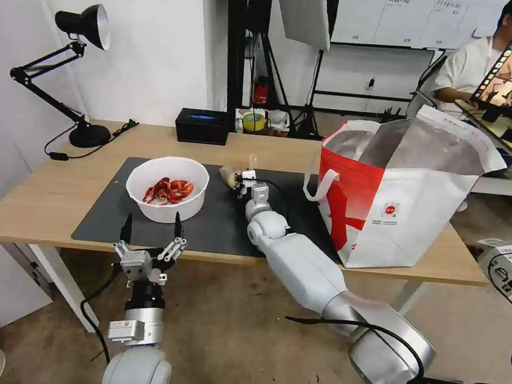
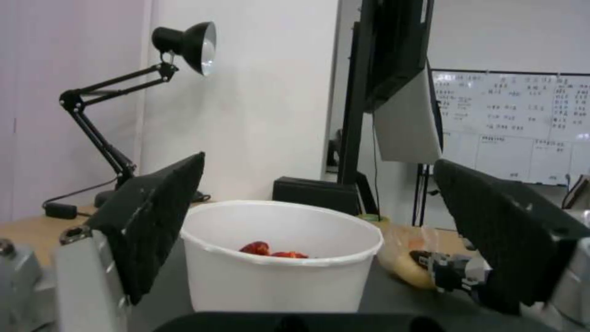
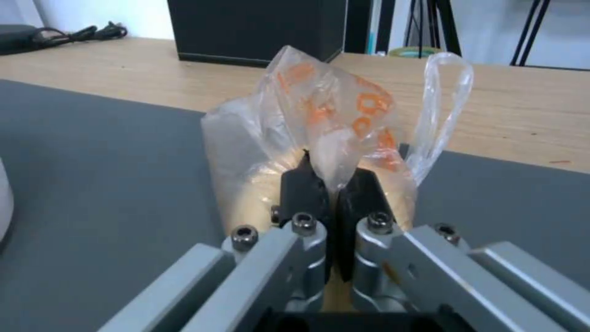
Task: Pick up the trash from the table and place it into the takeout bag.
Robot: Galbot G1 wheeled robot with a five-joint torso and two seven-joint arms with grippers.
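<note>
Right hand (image 1: 240, 181): mine, reached out low over the grey mat, fingers (image 3: 304, 184) pinched together on the plastic of the bun bag.
Bun bag (image 3: 307, 133): clear, orange print, pale round bun inside; resting on the mat straight ahead of my right hand, its loose top gathered between my fingertips, a loop handle standing up beside them.
Left hand (image 1: 152, 229): mine, held at the near edge of the worktop, spread wide, nothing in it.
Bowl (image 1: 166, 188): white, red crayfish shells at the bottom; just ahead of my left hand, in line with the gap between its two black pads (image 2: 156, 216).
Takeout bag (image 1: 399, 192): red and white, foil-lined, mouth open, white loop handle facing my right arm; stands on the worktop to the outer side of my right hand, near it.
Mat (image 1: 111, 209): dark grey, under bowl and bun bag.
Worktop (image 1: 34, 196): light wood.
Black box (image 1: 202, 126): beyond my right hand, at the far edge.
Desk lamp (image 1: 69, 74): black, far corner beyond my left hand.
</note>
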